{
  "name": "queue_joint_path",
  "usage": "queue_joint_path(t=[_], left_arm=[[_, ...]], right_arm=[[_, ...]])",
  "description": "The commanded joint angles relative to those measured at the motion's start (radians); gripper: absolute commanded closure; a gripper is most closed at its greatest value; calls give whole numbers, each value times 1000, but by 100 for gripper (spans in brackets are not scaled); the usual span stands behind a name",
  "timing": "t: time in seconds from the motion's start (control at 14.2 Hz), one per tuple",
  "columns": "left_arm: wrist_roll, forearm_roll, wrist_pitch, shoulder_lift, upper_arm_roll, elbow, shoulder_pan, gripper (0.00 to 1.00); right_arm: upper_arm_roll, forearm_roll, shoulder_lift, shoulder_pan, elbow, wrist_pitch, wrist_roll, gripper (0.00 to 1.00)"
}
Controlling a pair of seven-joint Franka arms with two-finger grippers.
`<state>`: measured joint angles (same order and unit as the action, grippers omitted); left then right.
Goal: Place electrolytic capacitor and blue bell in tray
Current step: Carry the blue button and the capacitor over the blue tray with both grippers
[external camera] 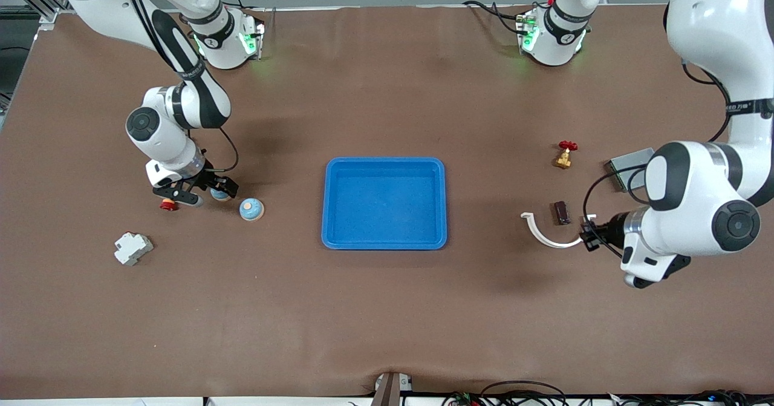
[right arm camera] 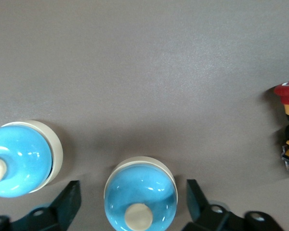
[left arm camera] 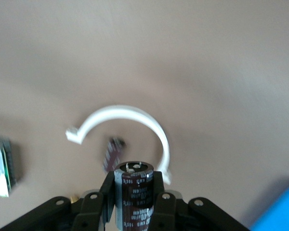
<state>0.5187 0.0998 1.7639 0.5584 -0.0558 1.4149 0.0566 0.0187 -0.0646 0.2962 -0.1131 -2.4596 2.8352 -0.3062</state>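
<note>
- Electrolytic capacitor: clamped upright in the left end effector, over the bench toward the left arm's end; sleeve print seen, not legible.
- Blue bell: set between the spread fingers of the right end effector, apparently lined up for grasping; a second bell beside it.
- Tray: mid-bench, nothing placed in it.
- White curved clip: near the left end effector.

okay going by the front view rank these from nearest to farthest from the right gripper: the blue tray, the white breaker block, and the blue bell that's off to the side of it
From the right gripper:
1. Blue bell, just beside the gripper, toward the tray.
2. White breaker block, nearer the front camera, at the right arm's end of the table.
3. Blue tray, mid-table, toward the left arm's end.
</note>
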Motion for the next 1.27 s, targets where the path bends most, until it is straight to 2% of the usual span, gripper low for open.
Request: queue_joint_path(t=[0.0, 0.07, 0.21, 0.35, 0.77, 1.2], left_arm=[[163, 31, -75, -34, -56, 12, 41, 100], [240, 32, -75, -34, -88, 10, 66, 100], [373, 31, -64, -17, -136, 10, 126, 100], [453, 31, -9, 18, -136, 10, 216, 100], [657, 20, 253, 133, -124, 13, 370, 100], [874, -12, 319, 178, -124, 15, 428, 100]], right_arm=[[3, -17, -5, -20, -25, 47, -11, 75], [3, -17, 1, -22, -27, 62, -11, 100], [3, -17, -2, -34, -33, 67, -13, 100], [3, -17, -5, -46, -29, 56, -33, 100], [1, -17, -25, -57, -26, 38, -37, 100], [-16, -18, -182, -98, 99, -399, -160, 100]])
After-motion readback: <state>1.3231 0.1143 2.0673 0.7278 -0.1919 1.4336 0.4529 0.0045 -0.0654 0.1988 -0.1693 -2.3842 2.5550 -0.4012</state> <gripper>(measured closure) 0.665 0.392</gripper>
